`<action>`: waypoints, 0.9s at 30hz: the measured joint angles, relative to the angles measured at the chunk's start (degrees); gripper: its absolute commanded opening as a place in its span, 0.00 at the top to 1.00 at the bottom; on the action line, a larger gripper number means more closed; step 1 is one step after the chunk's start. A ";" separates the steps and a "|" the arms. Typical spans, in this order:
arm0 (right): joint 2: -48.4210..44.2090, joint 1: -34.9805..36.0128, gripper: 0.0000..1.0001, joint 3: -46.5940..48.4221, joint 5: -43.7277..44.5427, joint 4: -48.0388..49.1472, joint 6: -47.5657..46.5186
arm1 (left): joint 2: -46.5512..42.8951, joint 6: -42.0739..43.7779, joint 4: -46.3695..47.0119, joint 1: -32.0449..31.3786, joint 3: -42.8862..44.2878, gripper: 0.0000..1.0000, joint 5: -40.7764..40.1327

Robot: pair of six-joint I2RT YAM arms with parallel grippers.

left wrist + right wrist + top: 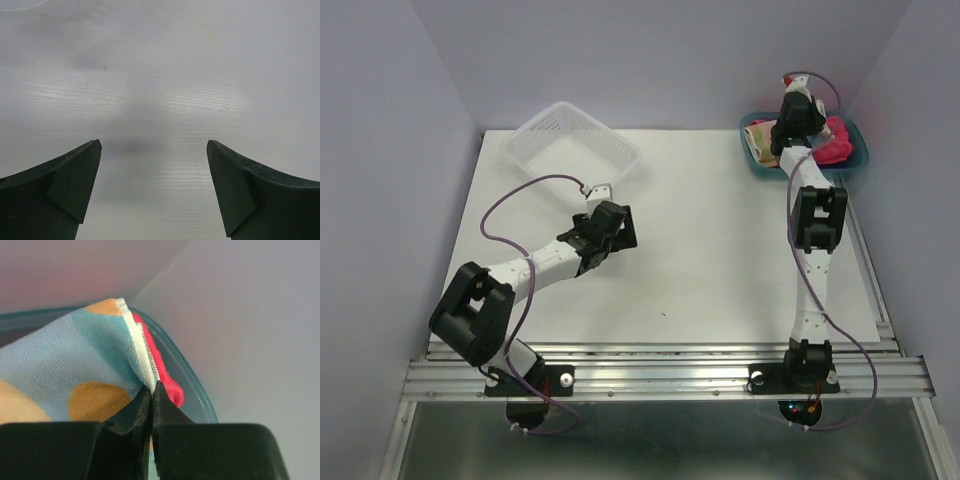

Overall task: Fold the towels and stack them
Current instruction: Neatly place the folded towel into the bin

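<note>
1. The right gripper [152, 388] pinched the hem of the patterned towel [60, 355] in the tray [192, 392], at the bench's [700, 260] far right corner.
2. The left gripper [154, 145] hung spread, empty.
3. Risk: the pink towel [167, 382] touched the pinch and might lift too.

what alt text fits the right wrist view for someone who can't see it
The right gripper, its jaws shut, pinches the white-hemmed edge of a patterned towel in blue and orange. A strip of hot pink cloth lies beside it, inside the teal tray, with a pale wall beyond.
</note>
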 measured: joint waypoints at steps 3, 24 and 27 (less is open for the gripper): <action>0.70 -1.88 0.99 0.76 -1.33 1.70 0.87 | 0.81 0.00 0.04 0.00 0.79 0.01 0.37; 0.76 -5.14 0.11 0.96 -8.59 3.34 8.55 | 2.58 -0.04 0.00 0.00 2.05 0.01 1.90; 0.74 -5.14 0.00 0.96 -8.31 3.34 9.51 | 2.58 -0.04 0.00 0.00 2.05 0.01 1.97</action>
